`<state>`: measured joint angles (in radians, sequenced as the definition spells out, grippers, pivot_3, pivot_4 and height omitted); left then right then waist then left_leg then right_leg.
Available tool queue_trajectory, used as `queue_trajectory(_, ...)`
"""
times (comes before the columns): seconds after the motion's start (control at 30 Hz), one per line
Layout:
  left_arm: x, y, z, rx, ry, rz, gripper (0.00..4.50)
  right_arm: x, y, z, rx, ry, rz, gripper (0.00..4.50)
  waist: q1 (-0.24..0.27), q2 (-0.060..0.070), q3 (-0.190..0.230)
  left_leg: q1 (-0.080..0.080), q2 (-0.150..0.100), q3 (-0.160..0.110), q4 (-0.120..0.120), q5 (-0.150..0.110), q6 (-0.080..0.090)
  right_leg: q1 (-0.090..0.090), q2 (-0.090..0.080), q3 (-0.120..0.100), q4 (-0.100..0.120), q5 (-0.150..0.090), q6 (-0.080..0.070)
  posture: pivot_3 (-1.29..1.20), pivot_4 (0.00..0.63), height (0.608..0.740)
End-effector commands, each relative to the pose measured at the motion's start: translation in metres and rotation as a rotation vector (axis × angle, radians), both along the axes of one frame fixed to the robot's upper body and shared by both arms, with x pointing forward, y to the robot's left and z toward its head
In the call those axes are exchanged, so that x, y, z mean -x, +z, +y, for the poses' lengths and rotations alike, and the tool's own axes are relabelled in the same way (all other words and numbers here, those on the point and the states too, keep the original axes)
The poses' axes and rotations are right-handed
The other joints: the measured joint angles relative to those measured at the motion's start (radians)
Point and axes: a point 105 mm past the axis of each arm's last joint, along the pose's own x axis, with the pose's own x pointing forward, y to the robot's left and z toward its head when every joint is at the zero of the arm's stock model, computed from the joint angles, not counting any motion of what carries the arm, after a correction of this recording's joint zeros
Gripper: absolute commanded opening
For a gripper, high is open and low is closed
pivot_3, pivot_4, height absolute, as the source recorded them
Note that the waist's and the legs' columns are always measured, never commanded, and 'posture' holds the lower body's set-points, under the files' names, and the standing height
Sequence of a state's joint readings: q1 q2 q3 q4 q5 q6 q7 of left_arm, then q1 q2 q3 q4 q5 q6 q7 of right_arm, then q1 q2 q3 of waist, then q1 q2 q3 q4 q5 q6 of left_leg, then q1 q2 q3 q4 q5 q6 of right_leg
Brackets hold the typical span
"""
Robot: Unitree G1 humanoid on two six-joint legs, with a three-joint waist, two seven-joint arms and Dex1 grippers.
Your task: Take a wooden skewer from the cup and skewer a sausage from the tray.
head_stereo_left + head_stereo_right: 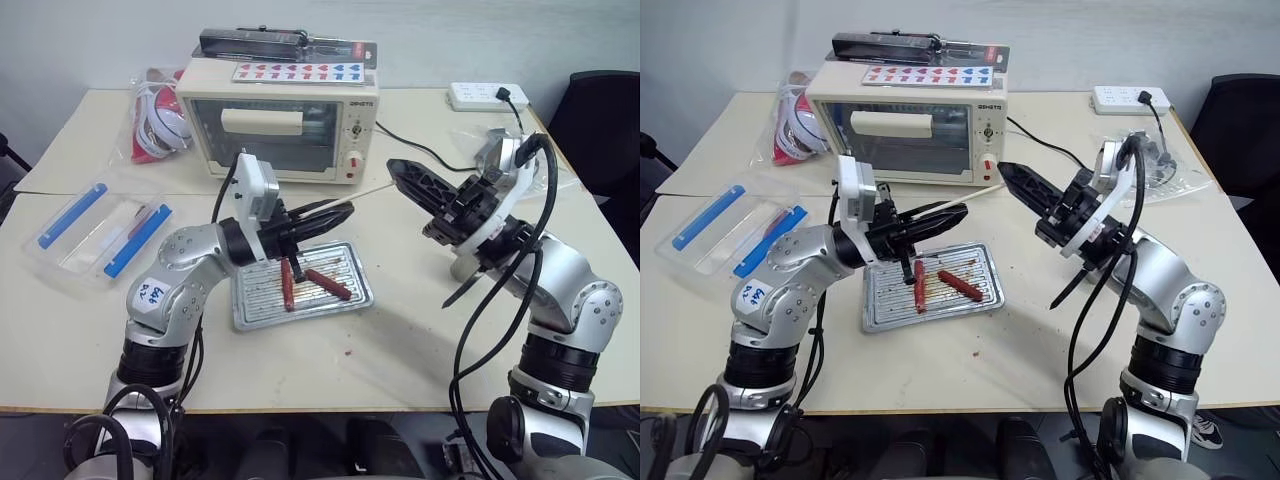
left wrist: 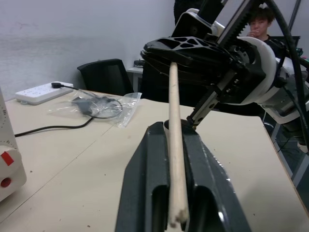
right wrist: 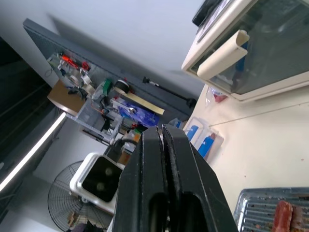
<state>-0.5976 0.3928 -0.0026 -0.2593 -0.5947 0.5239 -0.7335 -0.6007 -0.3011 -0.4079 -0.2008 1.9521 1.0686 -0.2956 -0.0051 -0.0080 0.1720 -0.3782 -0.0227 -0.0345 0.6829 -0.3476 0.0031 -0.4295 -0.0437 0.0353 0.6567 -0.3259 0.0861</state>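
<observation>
L gripper (image 1: 325,215) fingers nearly closed on the wooden skewer (image 1: 362,196), stick lying betw. them, held above the tray (image 1: 250,310). R gripper (image 1: 397,170) pinched fully shut at skewer's far tip. Tray holds two sausages (image 1: 328,283), w/ one under L fingers.

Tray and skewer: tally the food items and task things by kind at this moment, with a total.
Sausages: 2, both on the tray
Tray: 1
Wooden skewer: 1, between the left gripper and right gripper
Total: 4
</observation>
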Motion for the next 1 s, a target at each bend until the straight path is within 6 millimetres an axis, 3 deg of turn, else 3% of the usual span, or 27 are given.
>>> queue_trajectory(0.03, 0.006, 0.016, 0.0, 0.023, -0.013, -0.056, 1.4, 0.008, 0.007, -0.002, -0.001, 0.011, -0.049, 0.0, 0.0, 0.0, 0.0, 0.0, 0.0, 0.0, 0.0, 0.0, 0.0, 0.0, 0.0, 0.0, 0.0, 0.0, 0.0, 0.0, 0.15, 0.74)
queue_trajectory(0.47, 0.01, 0.018, -0.004, 0.051, -0.044, -0.045, 1.4, 0.008, 0.008, -0.003, -0.002, 0.012, -0.053, 0.0, 0.0, 0.0, 0.0, 0.0, 0.0, 0.0, 0.0, 0.0, 0.0, 0.0, 0.0, 0.0, 0.0, 0.0, 0.0, 0.0, 0.15, 0.74)
queue_trajectory(0.5, 0.01, 0.018, -0.004, 0.054, -0.047, -0.042, 1.04, 0.008, 0.009, -0.003, -0.004, 0.012, -0.055, 0.0, 0.0, 0.0, 0.0, 0.0, 0.0, 0.0, 0.0, 0.0, 0.0, 0.0, 0.0, 0.0, 0.0, 0.0, 0.0, 0.0, 0.15, 0.74)
queue_trajectory(0.67, 0.007, 0.023, -0.002, 0.09, -0.03, -0.042, 0.04, 0.01, 0.008, -0.003, -0.008, 0.013, -0.058, 0.0, 0.0, 0.0, 0.0, 0.0, 0.0, 0.0, 0.0, 0.0, 0.0, 0.0, 0.0, 0.0, 0.0, 0.0, 0.0, 0.0, 0.15, 0.74)
queue_trajectory(0.83, 0.004, 0.023, 0.0, 0.077, -0.019, -0.047, 0.04, 0.01, 0.005, -0.004, -0.005, 0.011, -0.049, 0.0, 0.0, 0.0, 0.0, 0.0, 0.0, 0.0, 0.0, 0.0, 0.0, 0.0, 0.0, 0.0, 0.0, 0.0, 0.0, 0.0, 0.15, 0.74)
queue_trajectory(1.0, -0.001, 0.021, 0.003, 0.042, 0.014, -0.045, 0.0, 0.009, 0.001, -0.008, 0.024, 0.001, -0.041, 1.07, 0.0, 0.0, 0.0, 0.0, 0.0, 0.0, 0.0, 0.0, 0.0, 0.0, 0.0, 0.0, 0.0, 0.0, 0.0, 0.0, 0.15, 0.74)
